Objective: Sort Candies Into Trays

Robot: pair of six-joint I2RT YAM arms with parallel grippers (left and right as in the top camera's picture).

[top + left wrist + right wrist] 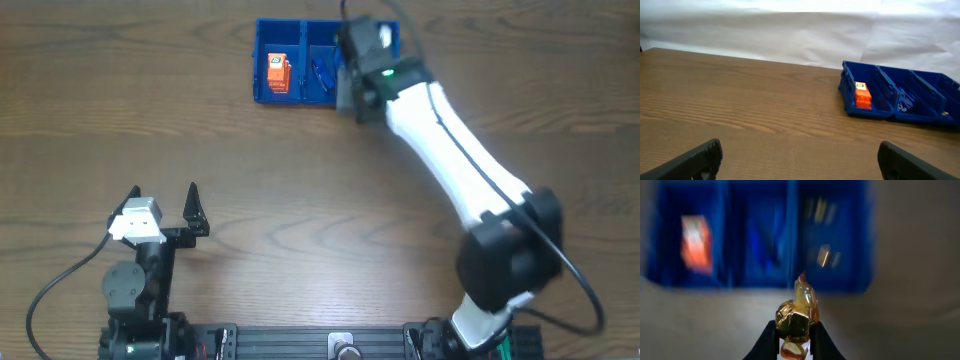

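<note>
Top view has our right arm stretched across to the blue tray [260, 62] at the far side of the wooden table [300, 190]; its wrist sits over the tray's right-hand end. From the right wrist view we see the right gripper [794, 332] with its fingers pinched narrow around a gold-wrapped candy [799, 311]; so the candy is up in the air in the gripper, with the tray's near wall just beyond it, roughly at the divider between the middle and right compartments. Tray has three compartments side by side; an orange candy [277, 72] lies in the left one, a blue candy [320, 72] in the middle one, and we can make out some shiny gold bits [822, 256] in the right one, too blurry to count. Left gripper [163, 192] is back near its own base, well apart from the tray; fingers spread wide over the table.
</note>
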